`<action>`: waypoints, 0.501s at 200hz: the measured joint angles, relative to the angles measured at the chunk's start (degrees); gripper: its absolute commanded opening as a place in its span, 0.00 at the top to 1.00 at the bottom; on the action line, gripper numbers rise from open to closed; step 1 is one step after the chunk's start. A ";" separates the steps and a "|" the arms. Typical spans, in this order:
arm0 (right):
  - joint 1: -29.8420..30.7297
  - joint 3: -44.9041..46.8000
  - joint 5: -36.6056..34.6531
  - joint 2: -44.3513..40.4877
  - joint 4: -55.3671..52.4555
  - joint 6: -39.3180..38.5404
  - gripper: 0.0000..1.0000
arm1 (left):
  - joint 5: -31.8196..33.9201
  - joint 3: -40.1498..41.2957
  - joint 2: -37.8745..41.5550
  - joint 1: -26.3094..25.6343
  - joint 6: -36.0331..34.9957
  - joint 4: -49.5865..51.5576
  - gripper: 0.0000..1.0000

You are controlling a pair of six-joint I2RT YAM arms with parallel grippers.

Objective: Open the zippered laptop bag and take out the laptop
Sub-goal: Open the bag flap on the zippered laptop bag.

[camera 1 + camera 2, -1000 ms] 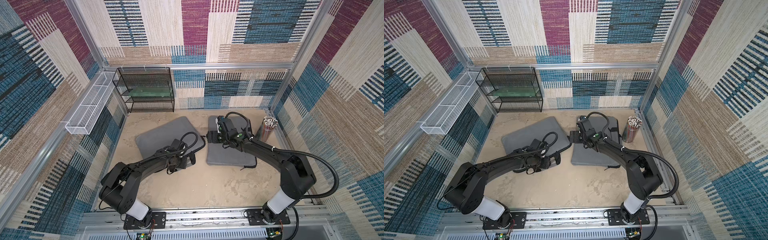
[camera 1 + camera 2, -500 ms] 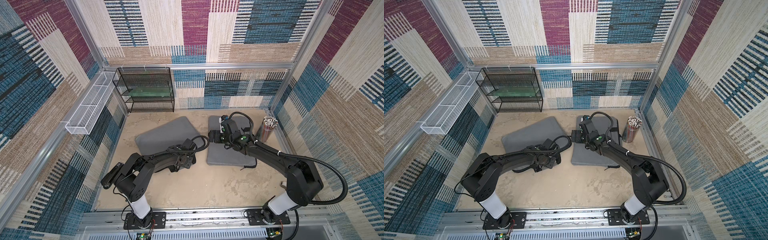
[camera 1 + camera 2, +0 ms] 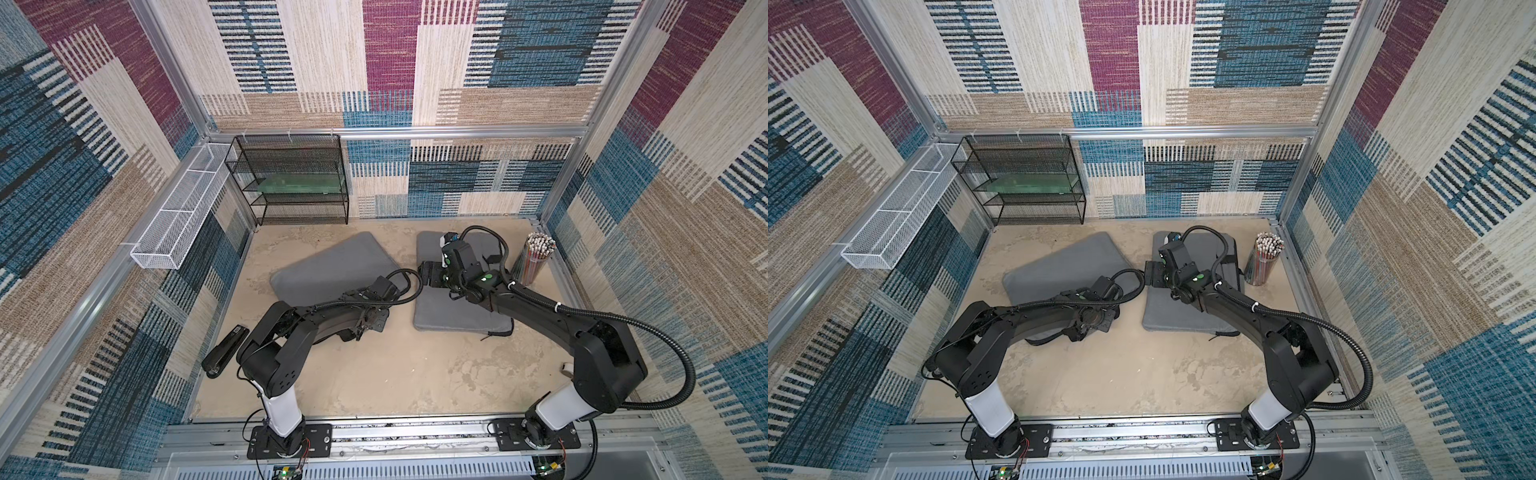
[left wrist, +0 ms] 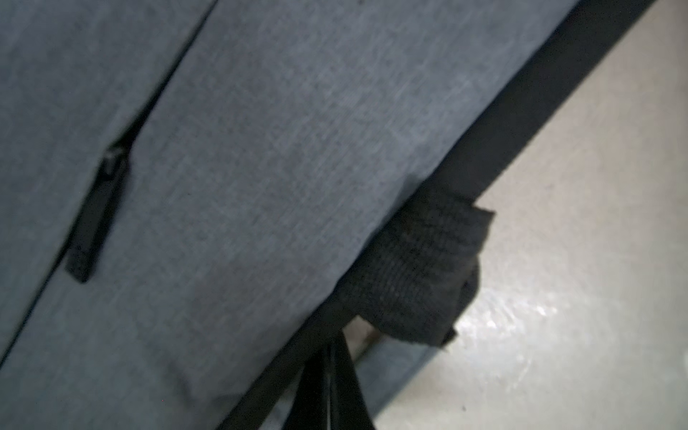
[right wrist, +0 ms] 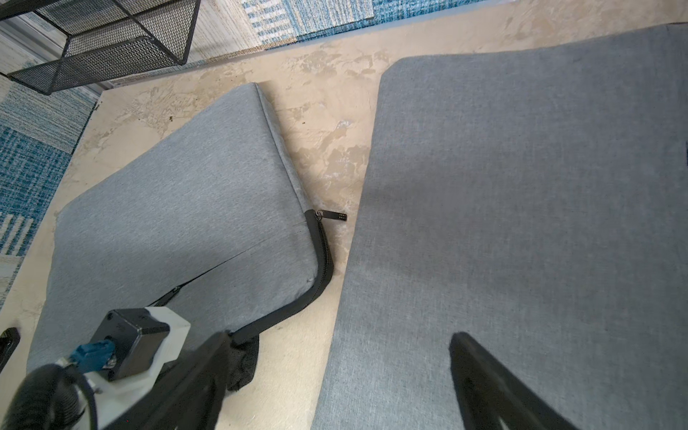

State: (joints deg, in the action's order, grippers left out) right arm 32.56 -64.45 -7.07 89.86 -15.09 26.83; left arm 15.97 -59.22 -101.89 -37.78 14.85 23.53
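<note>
Laptop bag (image 3: 332, 266): grey, flat on the table (image 3: 395, 374), left of centre, set at an angle.

Left arm (image 3: 316, 320) stretched low and forward from its base, elbow near the table, wrist over the bag's near edge. Left gripper (image 4: 333, 348) pinched fully together right at that edge, beside a black webbing loop (image 4: 420, 271); cannot tell whether anything sits between the fingers. Right arm (image 3: 540, 316) reaching forward and inward, wrist bent down. Right gripper (image 5: 338, 335) spread wide, holding nothing, hanging above the left edge of a second grey bag (image 3: 453, 311), which lies just beside the first but apart from it.

Around: black mesh shelf (image 3: 291, 183) against the back wall, white wire basket (image 3: 178, 220) on the left wall, cup of pencils (image 3: 534, 259) at the right, just beside the second grey bag. Near part of the laptop bag crossed by the left arm in both top views, gripper tip hidden there.

Only from the right wrist: black zip track (image 5: 324, 268) curving round the bag's near corner, zipper pull (image 5: 337, 216) lying in the gap between the bags. Only from the left wrist: pocket zip pull (image 4: 96, 219) on the grey face. Black stapler (image 3: 224, 351) in a top view, on the table beside the left elbow.
</note>
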 measured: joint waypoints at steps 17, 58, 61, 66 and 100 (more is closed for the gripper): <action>0.07 0.52 0.02 0.00 0.31 0.39 0.05 | -0.39 -0.39 0.68 0.09 0.00 2.51 1.00; 0.26 3.50 2.16 -0.42 2.08 1.44 0.05 | -3.72 -2.03 5.22 0.17 0.02 5.97 1.00; 0.26 3.80 2.62 -0.50 2.29 1.57 0.05 | -4.33 -2.08 5.66 0.17 0.02 6.01 1.00; 0.28 4.20 3.19 -0.61 2.60 1.64 0.05 | -4.90 -2.14 6.43 0.17 0.02 6.08 1.00; 0.52 7.45 10.19 -0.76 6.86 2.80 0.05 | -8.55 -2.27 10.08 0.31 0.02 6.40 1.00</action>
State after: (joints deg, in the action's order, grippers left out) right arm 33.08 -56.99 3.11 89.10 -8.23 29.63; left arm 7.42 -61.49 -91.81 -37.47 14.87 29.93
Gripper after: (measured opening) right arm 0.949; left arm 0.050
